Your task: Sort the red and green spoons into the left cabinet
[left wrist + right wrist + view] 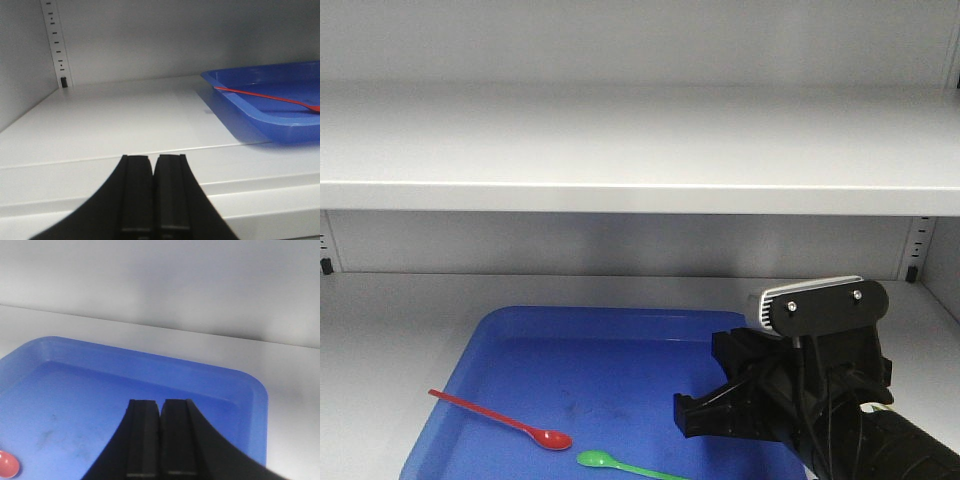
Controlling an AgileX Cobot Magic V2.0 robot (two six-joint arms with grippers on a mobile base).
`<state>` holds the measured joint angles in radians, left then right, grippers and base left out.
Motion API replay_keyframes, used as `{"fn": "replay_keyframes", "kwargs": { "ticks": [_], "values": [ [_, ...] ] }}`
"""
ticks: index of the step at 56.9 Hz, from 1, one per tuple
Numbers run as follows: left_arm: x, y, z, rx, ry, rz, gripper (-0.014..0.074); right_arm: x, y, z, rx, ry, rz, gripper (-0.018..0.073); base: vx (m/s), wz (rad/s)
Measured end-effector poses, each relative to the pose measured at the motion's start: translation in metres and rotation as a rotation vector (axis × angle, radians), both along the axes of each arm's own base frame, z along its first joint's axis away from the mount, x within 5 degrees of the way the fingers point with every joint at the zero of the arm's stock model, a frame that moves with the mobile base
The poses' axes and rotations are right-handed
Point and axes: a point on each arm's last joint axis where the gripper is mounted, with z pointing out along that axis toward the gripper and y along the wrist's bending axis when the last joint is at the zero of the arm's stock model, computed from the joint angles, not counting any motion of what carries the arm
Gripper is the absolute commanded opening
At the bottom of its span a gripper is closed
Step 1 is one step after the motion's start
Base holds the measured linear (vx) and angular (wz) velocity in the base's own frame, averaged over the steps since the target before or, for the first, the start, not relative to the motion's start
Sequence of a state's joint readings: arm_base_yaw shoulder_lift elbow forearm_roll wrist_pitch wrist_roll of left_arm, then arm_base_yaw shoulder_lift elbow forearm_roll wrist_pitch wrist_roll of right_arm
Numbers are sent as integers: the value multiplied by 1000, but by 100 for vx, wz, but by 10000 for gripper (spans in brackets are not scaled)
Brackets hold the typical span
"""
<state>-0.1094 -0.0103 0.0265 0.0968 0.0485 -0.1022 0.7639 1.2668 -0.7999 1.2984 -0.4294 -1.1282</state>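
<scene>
The red spoon point(500, 420) lies slanted in a blue tray point(620, 320) on the lower shelf of the pale grey cabinet point(620, 140), its bowl toward the front. The green spoon point(620, 465) lies just in front of it at the frame's bottom edge. My right gripper point(160, 402) hovers shut and empty over the tray's right half; the red spoon's bowl point(6, 465) shows at the lower left of its view. My left gripper point(153, 159) is shut and empty, low over the shelf front, left of the tray point(260, 117). The red spoon's handle point(265, 97) shows there.
An upper shelf overhangs the tray. Slotted rail strips point(57, 45) stand in the back corners. Bare shelf surface point(125, 115) stretches between the left side wall and the tray. The right arm's body and camera point(820, 305) fill the lower right.
</scene>
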Motion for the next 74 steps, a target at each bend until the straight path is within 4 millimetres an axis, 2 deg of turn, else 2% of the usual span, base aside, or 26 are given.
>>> {"fn": "replay_keyframes", "kwargs": {
  "ticks": [55, 67, 68, 69, 74],
  "values": [
    [0, 0, 0, -15, 2, -1, -7, 0, 2, -2, 20, 16, 12, -7, 0, 0],
    [0, 0, 0, -15, 3, -1, -7, -2, 27, -11, -62, -26, 267, -7, 0, 0],
    [0, 0, 0, -15, 4, -1, -7, -2, 29, -13, -26, -3, 274, -7, 0, 0],
    [0, 0, 0, -15, 4, -1, -7, -3, 30, -12, -64, -30, 300, -7, 0, 0],
    [0, 0, 0, -14, 6, -1, -7, 0, 30, -14, -33, -17, 329, -7, 0, 0]
  ]
}}
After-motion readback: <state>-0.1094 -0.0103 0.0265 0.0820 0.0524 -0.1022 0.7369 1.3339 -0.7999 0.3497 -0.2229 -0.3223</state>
